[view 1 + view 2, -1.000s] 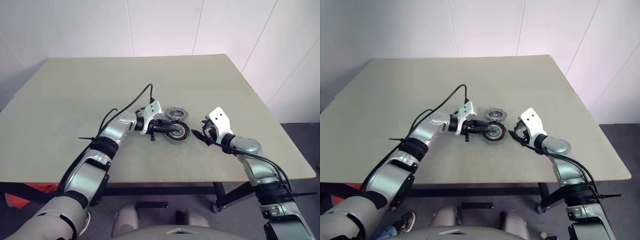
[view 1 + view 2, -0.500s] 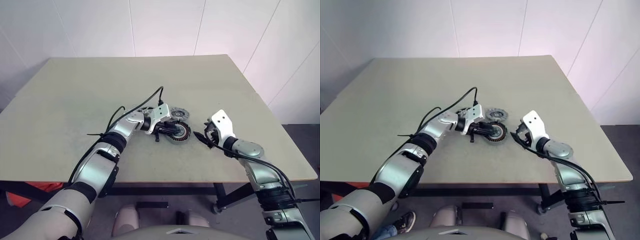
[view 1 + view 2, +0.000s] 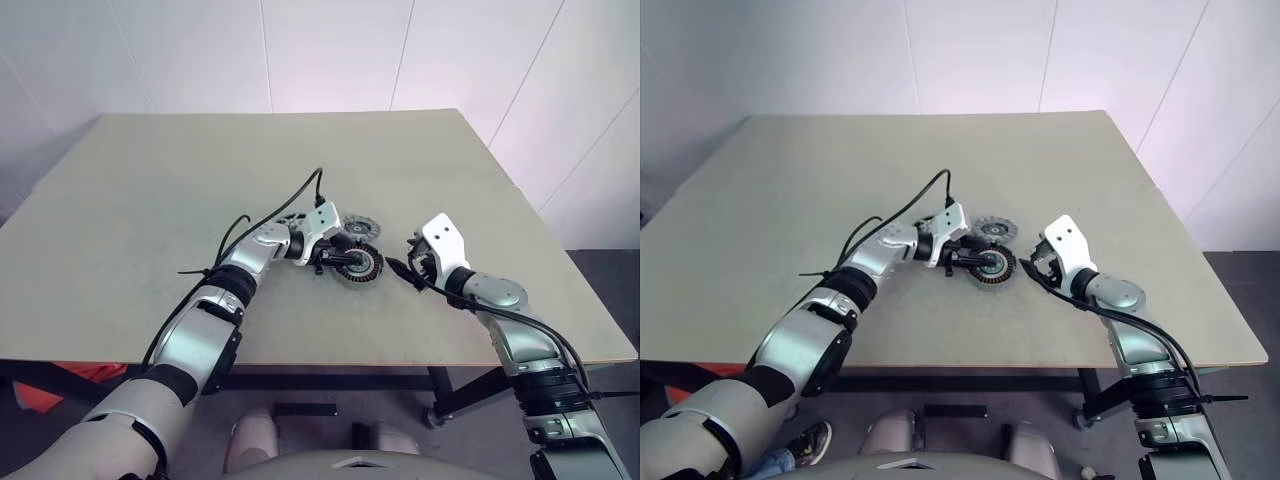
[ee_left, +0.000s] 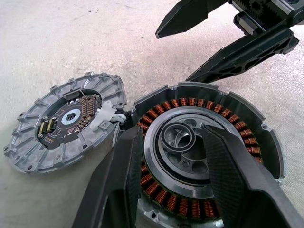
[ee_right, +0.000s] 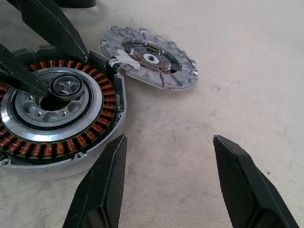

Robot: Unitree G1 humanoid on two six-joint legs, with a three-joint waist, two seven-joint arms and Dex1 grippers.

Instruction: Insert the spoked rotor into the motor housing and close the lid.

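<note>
The motor housing (image 4: 240,137) lies flat on the table, its coppery windings ringing a silver centre. A small dark ring rests slightly off-centre on that silver centre; the spoked rotor lies on the table behind my left gripper, left of the lid. My left gripper (image 4: 167,130) hangs over the housing, open, one finger on each side of the small ring, with a small gap on both sides. The lid (image 4: 66,123), a ribbed grey disc with a dark middle, lies on the table against the housing's far edge. My right gripper (image 5: 169,137) stands open over bare table just right of the housing (image 3: 358,266), holding nothing.
A short white connector (image 4: 107,114) joins the lid to the housing. A black cable (image 3: 285,205) arcs up from my left wrist over the table. The beige table (image 3: 150,180) runs wide to the left and back; its right edge lies past my right arm.
The whole picture has shifted a little. My left elbow has bent further while its gripper stays over the housing. The right arm has kept still.
</note>
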